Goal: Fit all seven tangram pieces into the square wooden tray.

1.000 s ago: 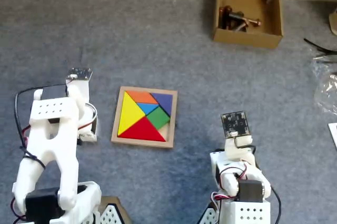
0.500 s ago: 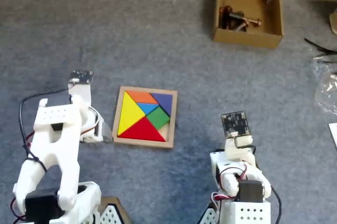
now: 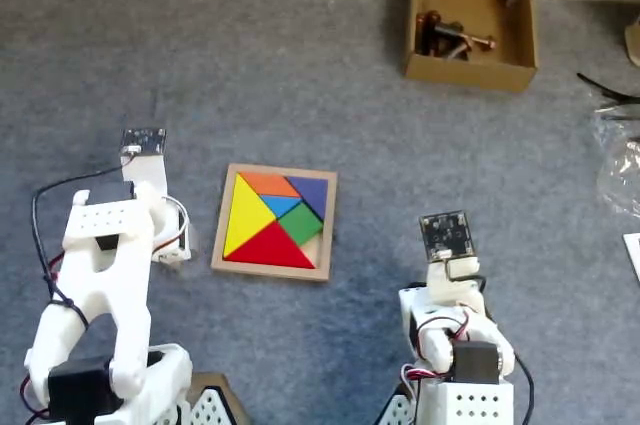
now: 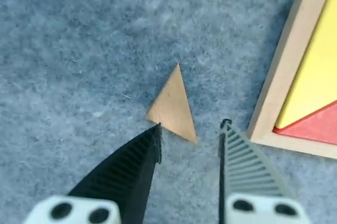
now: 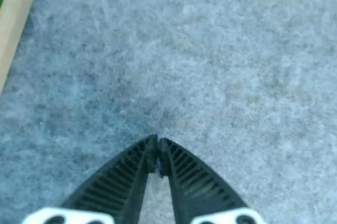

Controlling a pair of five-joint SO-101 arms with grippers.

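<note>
Hovering low over the grey surface, the left hand stood open and empty. Its fingertips flanked the near end of a tan triangle piece, which lay flat just beside the square wooden tray. Yellow, red, orange, blue, green and purple pieces lay inside the tray. The right hand was closed on nothing above bare surface. A cardboard box sat far off.

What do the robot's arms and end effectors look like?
The left arm and right arm are white plastic, with circuit boards at the wrists. A black cable loops beside the left arm. The left end effector has one black ribbed finger and one pale grey; the right end effector has two black fingers.
</note>
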